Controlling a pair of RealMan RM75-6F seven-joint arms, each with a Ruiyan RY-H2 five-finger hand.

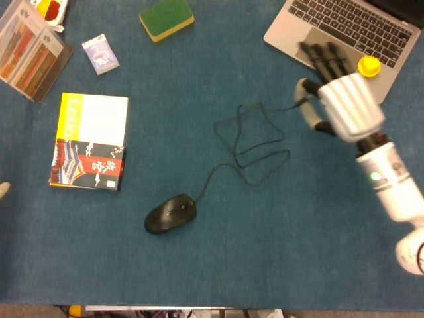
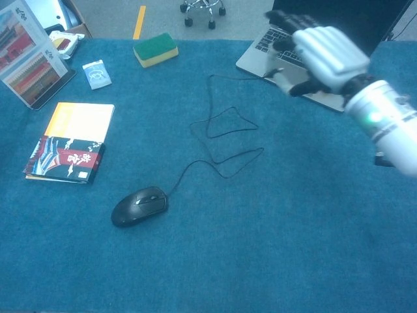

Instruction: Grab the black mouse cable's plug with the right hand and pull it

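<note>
The black mouse (image 1: 171, 213) (image 2: 139, 205) lies on the blue cloth at front left of centre. Its thin black cable (image 1: 252, 142) (image 2: 225, 130) runs up in loose loops toward my right hand (image 1: 341, 99) (image 2: 319, 52). That hand is raised above the table by the laptop's front edge and pinches the cable's end between thumb and fingers. The plug itself is hidden inside the grip. The last stretch of cable hangs in the air up to the hand. Only a fingertip of my left hand shows, at the head view's left edge.
An open laptop (image 1: 351, 33) (image 2: 260, 45) stands at the back right, with a yellow toy (image 1: 369, 65) on it. A green sponge (image 1: 166, 18) (image 2: 156, 49), a small card pack (image 1: 100, 53), a book (image 1: 89, 140) (image 2: 68, 141) and a picture stand (image 1: 30, 53) lie to the left.
</note>
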